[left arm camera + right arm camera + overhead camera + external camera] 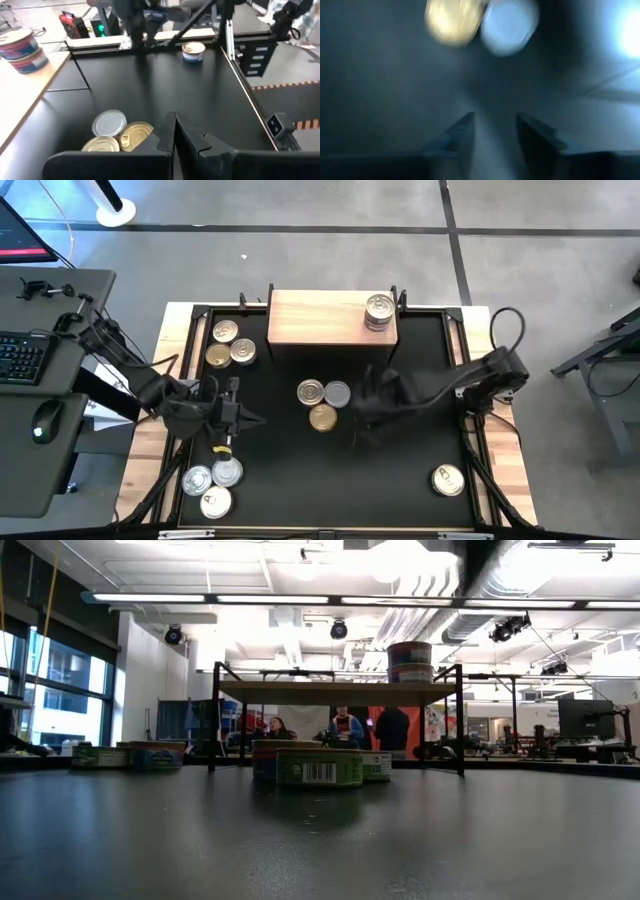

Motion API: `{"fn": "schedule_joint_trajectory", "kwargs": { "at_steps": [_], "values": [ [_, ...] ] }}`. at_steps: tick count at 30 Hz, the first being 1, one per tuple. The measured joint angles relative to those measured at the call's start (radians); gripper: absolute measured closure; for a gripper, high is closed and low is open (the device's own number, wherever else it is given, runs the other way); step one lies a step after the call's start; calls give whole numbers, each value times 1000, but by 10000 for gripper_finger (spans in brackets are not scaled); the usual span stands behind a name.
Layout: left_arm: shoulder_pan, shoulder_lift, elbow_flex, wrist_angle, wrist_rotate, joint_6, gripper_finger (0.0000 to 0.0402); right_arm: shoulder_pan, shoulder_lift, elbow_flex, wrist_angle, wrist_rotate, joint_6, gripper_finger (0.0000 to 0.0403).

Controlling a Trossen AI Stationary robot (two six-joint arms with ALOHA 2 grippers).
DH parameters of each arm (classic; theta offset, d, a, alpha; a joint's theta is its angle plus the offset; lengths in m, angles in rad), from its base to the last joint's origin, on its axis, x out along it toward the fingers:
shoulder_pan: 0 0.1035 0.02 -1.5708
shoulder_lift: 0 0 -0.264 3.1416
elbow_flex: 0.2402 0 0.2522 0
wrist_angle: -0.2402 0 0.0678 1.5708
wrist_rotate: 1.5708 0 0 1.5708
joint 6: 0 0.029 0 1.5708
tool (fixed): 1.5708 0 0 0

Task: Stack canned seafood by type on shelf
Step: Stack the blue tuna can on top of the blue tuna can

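Black tabletop [300, 480] is being framed by pale wood side boards, and the shelf [320, 320] is being kept at its far edge, which serves as the landmark. Two tins [379, 311] are being carried as a stack on the shelf's right end. Just in front of the shelf, near the middle, a cluster of three tins [322, 402] is being left on the table, one of them gold-topped. Left of the shelf, another three tins [229, 343] are being grouped together. Far in front of the shelf, at the left, three silver tins [214, 483] are lying, and at the right a single tin [448, 480] is lying alone.

The right gripper [495, 131] is being held just right of the central cluster, its fingers parted with nothing between them. The left gripper [175, 131] is being held well left of that cluster, its fingers pressed together and empty.

People are being seen in the room behind the shelf in the low view.
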Motion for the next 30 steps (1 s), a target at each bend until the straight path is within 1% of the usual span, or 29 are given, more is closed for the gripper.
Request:
{"fn": "schedule_joint_trajectory", "kwargs": {
  "at_steps": [3,4,6,9,11,13,15,19,22,26,30],
  "values": [
    [0,28,0,0,29,16,401,68,-30,-142,35,-212,94,374],
    [0,36,0,0,42,23,402,94,-52,-203,59,-282,132,388],
    [0,49,0,1,67,26,401,145,-106,-328,114,-399,225,390],
    [0,73,0,21,86,18,401,207,-188,-497,217,-551,418,388],
    [1,93,0,67,86,27,401,253,-222,-585,295,-624,542,398],
    [11,120,0,142,87,62,401,299,-245,-647,357,-678,647,400],
    [32,160,0,233,116,115,401,343,-250,-687,415,-715,713,399],
    [113,278,0,441,200,190,401,420,-248,-731,477,-727,808,402],
    [180,383,0,564,272,192,401,471,-248,-741,466,-723,839,402],
    [237,505,0,697,287,179,402,510,-247,-741,419,-673,862,403],
    [265,596,0,790,309,112,401,535,-226,-741,425,-653,857,403]
  ]
}}
